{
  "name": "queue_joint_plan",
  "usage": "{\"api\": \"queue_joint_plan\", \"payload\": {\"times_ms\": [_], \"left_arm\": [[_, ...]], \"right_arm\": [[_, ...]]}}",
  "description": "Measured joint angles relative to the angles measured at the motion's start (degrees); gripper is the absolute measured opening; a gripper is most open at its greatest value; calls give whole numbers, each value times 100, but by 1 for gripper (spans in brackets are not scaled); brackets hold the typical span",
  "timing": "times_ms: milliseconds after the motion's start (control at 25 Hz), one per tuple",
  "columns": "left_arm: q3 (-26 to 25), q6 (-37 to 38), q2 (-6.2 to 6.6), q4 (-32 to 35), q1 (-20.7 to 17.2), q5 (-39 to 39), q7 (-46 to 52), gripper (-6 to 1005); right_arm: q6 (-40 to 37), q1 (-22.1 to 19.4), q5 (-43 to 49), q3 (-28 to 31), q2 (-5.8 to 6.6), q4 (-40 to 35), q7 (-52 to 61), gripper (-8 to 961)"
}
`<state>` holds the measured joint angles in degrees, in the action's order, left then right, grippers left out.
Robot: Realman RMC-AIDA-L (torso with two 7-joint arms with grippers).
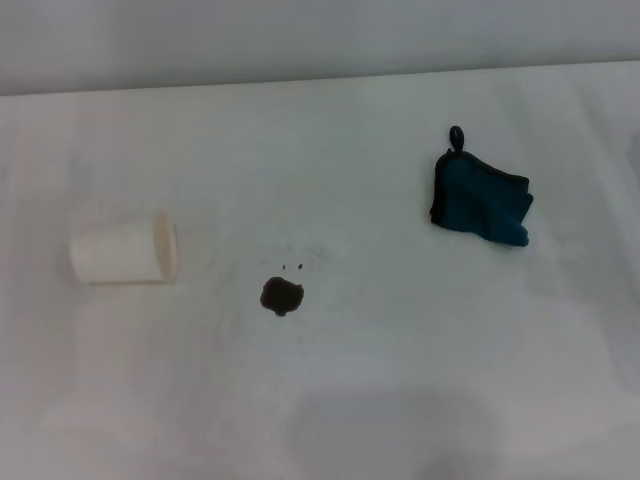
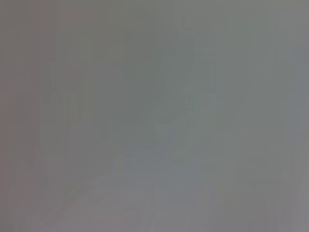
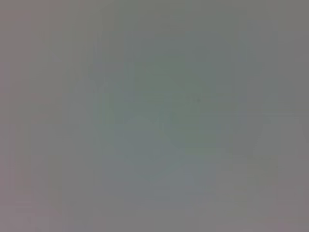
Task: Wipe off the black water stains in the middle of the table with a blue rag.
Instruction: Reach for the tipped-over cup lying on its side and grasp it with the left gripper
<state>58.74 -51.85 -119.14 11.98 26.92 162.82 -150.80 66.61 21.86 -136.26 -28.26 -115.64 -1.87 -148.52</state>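
Note:
In the head view the black water stains [image 1: 281, 296] form a small dark blot near the middle of the white table [image 1: 400, 380], with two tiny specks just beyond it. The blue rag [image 1: 480, 201] lies crumpled at the right, farther back, its black loop pointing away from me. No gripper or arm appears in the head view. Both wrist views are plain grey and show no object and no fingers.
A white paper cup [image 1: 125, 251] lies on its side at the left of the table, its mouth turned toward the stains. The table's far edge [image 1: 320, 82] runs across the back against a grey wall.

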Motion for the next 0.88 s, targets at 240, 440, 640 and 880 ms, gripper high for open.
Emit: {"api": "queue_joint_plan", "payload": {"times_ms": [240,440,640,880], "left_arm": [[-457,32,1,-460,207,497,1,846],[-792,138,23,-404,291,498,54,847],[-707,86,49,-134,254,443,314,847],[-116,550,289,499,283,-468,871,846]], "right_arm": [[-4,-29,-4,5,17,-27,-3,850],[22,-80,-7,5,24,-131,-23,850],[14,-78,-6,49,30,-194,-21,850],[-22,-50,-6,298,33,-194,-10,849]]}}
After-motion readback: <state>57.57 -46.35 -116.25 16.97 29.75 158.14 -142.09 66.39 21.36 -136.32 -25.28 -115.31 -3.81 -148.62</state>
